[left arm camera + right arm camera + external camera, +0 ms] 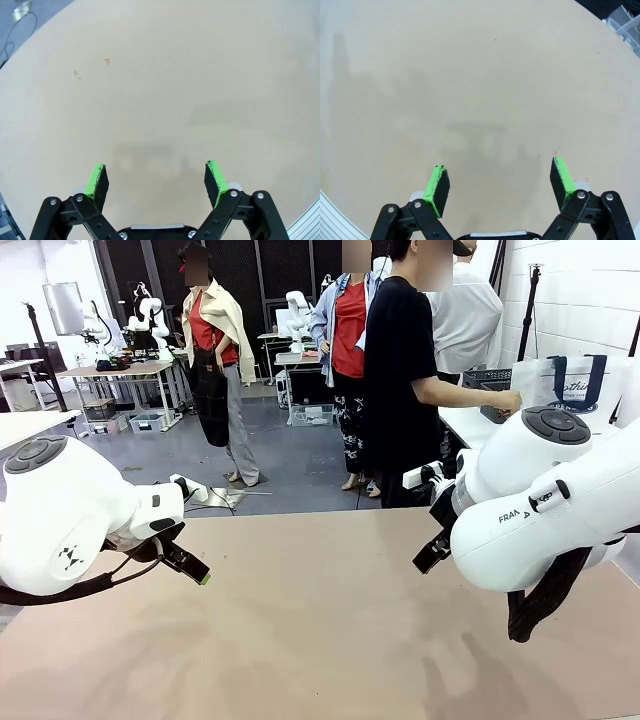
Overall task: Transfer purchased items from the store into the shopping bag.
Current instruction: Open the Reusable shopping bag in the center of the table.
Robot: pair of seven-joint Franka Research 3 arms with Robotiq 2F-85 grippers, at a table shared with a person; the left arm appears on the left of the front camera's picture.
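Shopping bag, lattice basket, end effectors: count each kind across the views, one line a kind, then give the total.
Shopping bag: 1
Lattice basket: 1
End effectors: 2, the left end effector and the right end effector, both open
Total: 4

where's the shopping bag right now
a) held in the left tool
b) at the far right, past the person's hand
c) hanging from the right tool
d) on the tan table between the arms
B: the bag stands at the far right, just beyond the person's hand, while the left tool and right tool are open and empty over the tan table.
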